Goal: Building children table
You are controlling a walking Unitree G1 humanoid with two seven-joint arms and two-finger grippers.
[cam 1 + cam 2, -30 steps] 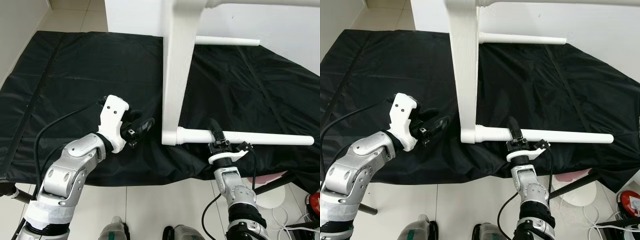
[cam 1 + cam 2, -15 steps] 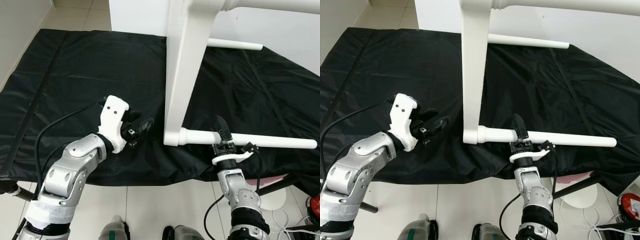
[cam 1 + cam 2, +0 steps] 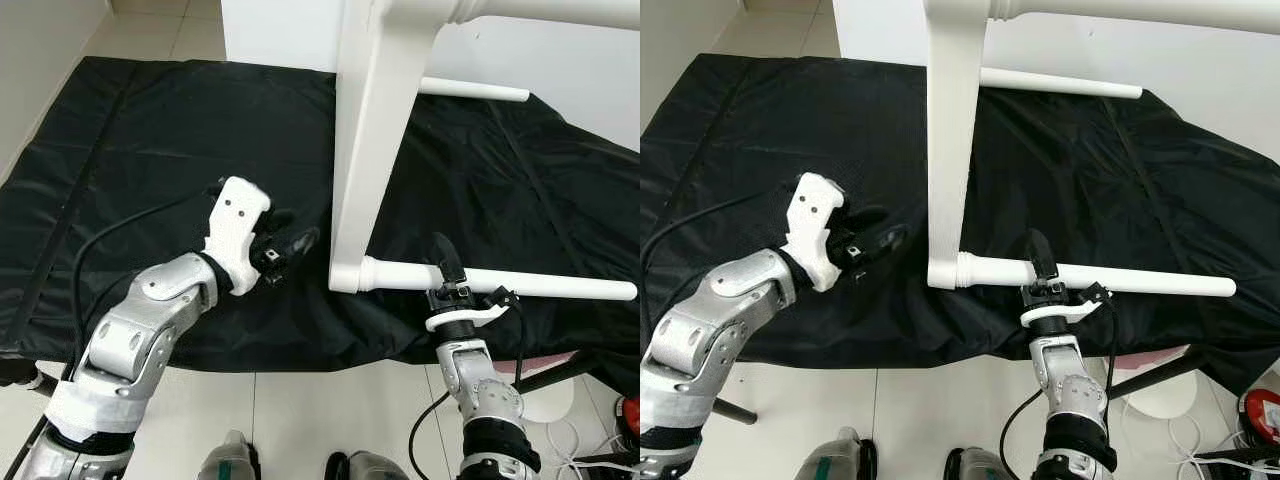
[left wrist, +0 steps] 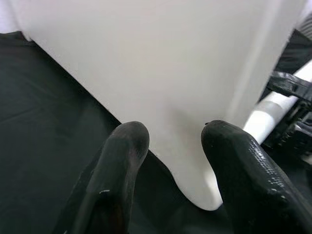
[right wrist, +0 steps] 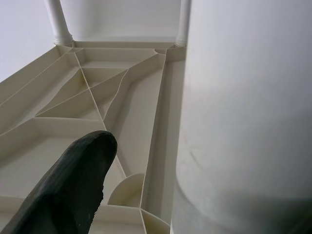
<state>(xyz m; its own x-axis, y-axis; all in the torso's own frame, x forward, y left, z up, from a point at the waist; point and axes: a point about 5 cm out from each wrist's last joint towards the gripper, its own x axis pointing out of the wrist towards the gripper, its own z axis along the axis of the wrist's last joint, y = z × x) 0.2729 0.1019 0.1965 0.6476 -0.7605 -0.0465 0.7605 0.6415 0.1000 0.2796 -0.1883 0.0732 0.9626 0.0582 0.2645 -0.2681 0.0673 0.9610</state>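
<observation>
**On a black sheet, a robot steadies a half-built white table**

At the near edge of the black sheet (image 3: 150,130) spread over the floor, at about five o'clock in the head views, the right gripper (image 3: 447,272) rests at a white table leg (image 3: 500,281) that lies level, running toward three o'clock. Its two black fingers close around the leg near the socket end. The right wrist view looks past one finger (image 5: 68,185) and along the leg into the ribbed underside of the tabletop.

At about eight o'clock, the left gripper (image 3: 290,243) hovers just beside the tabletop (image 3: 365,150), which stands on edge at centre as a tall white slab. Its fingers (image 4: 234,165) are parted and hold nothing; they point at the slab's rounded lower corner.

Farther back, toward one o'clock, a second leg (image 3: 475,90) already projects from the slab, with a third (image 3: 540,10) at the top.

The step in hand looks like seating the near leg into its corner socket. Next, the left gripper likely needs to brace the slab while the right presses or turns the leg home.
</observation>
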